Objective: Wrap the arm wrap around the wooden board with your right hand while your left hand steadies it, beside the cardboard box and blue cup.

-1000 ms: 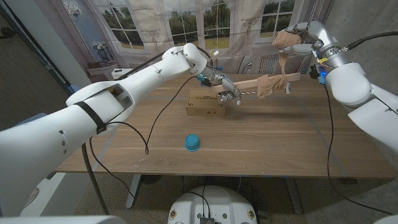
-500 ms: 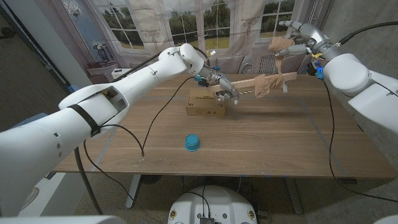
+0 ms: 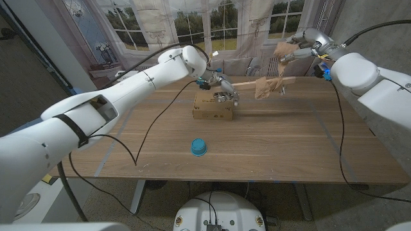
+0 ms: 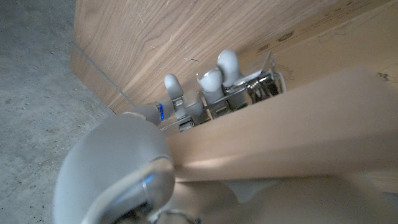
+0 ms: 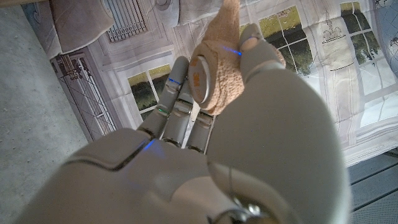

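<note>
The left hand point(image 3: 223, 90) grips one end of the flat, pale wooden board point(image 3: 247, 81) above the cardboard box point(image 3: 212, 106). The raised right hand point(image 3: 297, 46) holds the tan roll of arm wrap point(image 3: 264, 87), its crumpled fabric bunched round the board's far end

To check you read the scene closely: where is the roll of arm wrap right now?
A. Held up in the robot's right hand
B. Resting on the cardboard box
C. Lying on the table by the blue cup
A: the right hand grips the tan arm wrap roll, raised above the table.
</note>
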### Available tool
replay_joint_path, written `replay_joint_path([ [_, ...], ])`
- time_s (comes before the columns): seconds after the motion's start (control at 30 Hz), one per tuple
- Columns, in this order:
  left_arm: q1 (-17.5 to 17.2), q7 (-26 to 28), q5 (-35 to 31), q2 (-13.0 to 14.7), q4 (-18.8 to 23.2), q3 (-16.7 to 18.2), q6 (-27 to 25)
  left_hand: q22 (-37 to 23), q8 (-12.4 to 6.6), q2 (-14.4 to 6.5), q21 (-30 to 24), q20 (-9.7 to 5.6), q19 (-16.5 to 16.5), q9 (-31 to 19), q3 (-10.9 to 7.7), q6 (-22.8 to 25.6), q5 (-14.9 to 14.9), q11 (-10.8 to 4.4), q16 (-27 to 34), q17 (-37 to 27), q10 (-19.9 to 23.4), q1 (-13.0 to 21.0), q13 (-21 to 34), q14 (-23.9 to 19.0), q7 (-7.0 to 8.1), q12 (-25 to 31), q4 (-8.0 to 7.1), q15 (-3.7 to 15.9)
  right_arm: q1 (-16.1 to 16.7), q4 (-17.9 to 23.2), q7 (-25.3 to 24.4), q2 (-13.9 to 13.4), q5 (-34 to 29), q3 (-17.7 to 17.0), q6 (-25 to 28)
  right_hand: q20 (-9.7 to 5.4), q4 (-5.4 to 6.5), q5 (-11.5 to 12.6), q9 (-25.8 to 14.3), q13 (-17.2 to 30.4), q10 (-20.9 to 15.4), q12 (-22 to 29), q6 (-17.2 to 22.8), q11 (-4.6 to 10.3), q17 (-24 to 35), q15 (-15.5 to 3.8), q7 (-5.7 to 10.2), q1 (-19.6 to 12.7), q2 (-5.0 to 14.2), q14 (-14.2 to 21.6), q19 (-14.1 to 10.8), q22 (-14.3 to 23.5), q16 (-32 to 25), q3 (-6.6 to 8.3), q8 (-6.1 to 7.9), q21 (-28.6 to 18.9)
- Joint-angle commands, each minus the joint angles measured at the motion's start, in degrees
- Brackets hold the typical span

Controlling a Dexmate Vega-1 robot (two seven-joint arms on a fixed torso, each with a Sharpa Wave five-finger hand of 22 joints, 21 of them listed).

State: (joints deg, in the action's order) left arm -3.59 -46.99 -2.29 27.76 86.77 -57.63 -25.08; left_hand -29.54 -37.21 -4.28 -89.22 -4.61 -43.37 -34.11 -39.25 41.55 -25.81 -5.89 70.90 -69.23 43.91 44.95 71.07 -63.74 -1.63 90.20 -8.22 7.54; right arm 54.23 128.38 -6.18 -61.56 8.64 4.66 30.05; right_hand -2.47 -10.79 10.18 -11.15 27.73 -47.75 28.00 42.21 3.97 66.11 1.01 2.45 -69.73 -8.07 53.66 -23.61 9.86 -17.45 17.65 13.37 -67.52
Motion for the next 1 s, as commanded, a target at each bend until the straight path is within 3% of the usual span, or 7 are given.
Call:
replay_joint_path([
  [0.03, -1.5, 6.6, -5.7, 3.6, 8.2, -1.0, -9.0, 0.3, 0.7, -2.6, 0.3, -5.17, 0.2, 0.6, -0.19, -0.3, 0.4, 0.02, -0.6, 0.4, -0.5, 1.8, 0.0, -4.0, -0.48, -0.4, 0.54, 4.39, -4.3, 1.0, 1.7, -2.7, 0.8, 4.6, 5.6, -6.15, 1.76, 0.0, 0.6, -0.1, -8.7, 0.8, -11.4, -0.07, 2.4, -14.18, 1.01, -9.5, 13.19, 15.2, 0.9, 0.2, -2.3, 1.79, -4.09, 0.3],
  [0.1, -1.5, 6.9, -6.2, 3.8, 8.6, -1.3, -9.7, 0.6, 1.03, -2.5, 0.3, -5.2, 0.2, 1.0, -0.11, -0.3, 0.7, 0.03, -1.0, 1.1, -0.5, 2.1, 0.0, -3.9, -0.48, -0.4, 1.03, 4.44, -5.3, 0.9, 3.1, -2.9, 1.3, 5.3, 6.1, -6.7, 1.72, 0.2, 0.6, -0.6, -9.7, 0.5, -24.5, 0.18, 3.0, -14.15, 7.47, -9.9, 12.93, 15.5, 1.1, 0.2, -3.5, 1.24, -4.16, 0.2],
  [0.17, -1.7, 7.2, -6.5, 4.1, 9.0, -1.3, -10.2, 0.5, 1.35, -2.5, 0.1, -5.08, 0.3, 1.5, -0.01, -0.1, 1.0, 0.17, -1.3, 1.4, -0.5, 2.2, 0.0, -4.0, -0.54, -0.4, 1.14, 4.34, -6.2, 0.6, 4.4, -3.1, 1.9, 5.8, 6.2, -6.93, 1.79, 0.1, 0.6, -0.4, -9.5, 0.4, -29.2, 0.08, 3.0, -14.14, 9.89, -10.1, 13.11, 15.3, 1.5, 0.1, -4.0, 1.1, -3.63, 0.3],
  [0.33, -2.3, 8.1, -6.5, 4.8, 10.3, -1.0, -11.1, 0.7, 1.75, -2.3, 0.1, -5.2, 0.3, 2.0, -0.05, 0.1, 1.3, 0.16, -1.3, 1.2, -0.5, 2.4, 0.0, -4.1, -0.52, -0.4, 1.39, 4.35, -9.3, -0.3, 8.0, -3.3, 3.6, 7.6, 7.9, -5.45, 2.55, 0.0, 0.6, -1.4, -5.2, -2.1, -31.5, -1.36, -1.5, -14.07, 9.91, -8.1, 12.67, 10.0, 1.9, 0.0, 0.9, 0.51, -2.82, 0.7],
  [0.47, -2.2, 8.7, -7.8, 5.1, 11.5, -1.6, -12.6, 0.9, 2.23, -2.3, 0.2, -5.15, 0.6, 2.6, -0.14, 0.3, 1.6, 0.14, -1.7, 1.3, -0.5, 2.6, 0.0, -4.0, -0.45, -0.4, 1.49, 4.36, -9.8, 0.2, 7.2, -3.1, 3.0, 8.0, 8.7, -2.25, 3.91, 0.3, 0.5, -5.3, 6.1, -10.4, -14.0, -1.69, -14.9, -14.23, 4.44, -1.8, 12.01, 0.4, 2.8, 0.0, 7.5, -0.54, 1.34, 2.8],
  [0.63, -2.6, 9.9, -9.0, 5.6, 12.9, -1.9, -14.4, 2.0, 2.94, -2.2, 0.5, -5.11, 0.8, 3.4, 0.13, 0.4, 2.3, -0.22, -3.3, 3.2, -0.8, 3.0, -0.1, -3.6, -0.39, -0.6, 2.04, 4.34, -8.9, -0.6, 7.3, -2.7, 5.2, 6.0, 7.6, -0.78, 5.4, 0.7, 0.3, -7.5, 15.9, -16.8, -11.5, -1.87, -25.0, -10.27, 3.99, 5.9, 9.0, -17.6, 7.2, -0.2, 8.1, -2.63, -0.49, 6.6],
  [1.0, -2.8, 10.0, -9.0, 6.1, 13.5, -1.9, -14.7, 3.0, 3.99, -2.0, 0.4, -5.01, 0.9, 4.6, 0.21, 0.9, 3.1, -0.1, -4.0, 3.4, -0.8, 3.2, -0.2, -4.1, -0.41, -0.6, 2.18, 4.19, -8.6, -4.1, 11.2, -2.5, 13.9, 2.9, 6.0, 6.34, 12.51, 2.2, 0.1, -10.6, 25.9, -17.8, -19.4, -2.98, -33.8, -3.84, 4.3, 22.0, 6.04, -31.1, 14.8, -0.1, 7.1, -10.23, -3.13, 14.2],
])
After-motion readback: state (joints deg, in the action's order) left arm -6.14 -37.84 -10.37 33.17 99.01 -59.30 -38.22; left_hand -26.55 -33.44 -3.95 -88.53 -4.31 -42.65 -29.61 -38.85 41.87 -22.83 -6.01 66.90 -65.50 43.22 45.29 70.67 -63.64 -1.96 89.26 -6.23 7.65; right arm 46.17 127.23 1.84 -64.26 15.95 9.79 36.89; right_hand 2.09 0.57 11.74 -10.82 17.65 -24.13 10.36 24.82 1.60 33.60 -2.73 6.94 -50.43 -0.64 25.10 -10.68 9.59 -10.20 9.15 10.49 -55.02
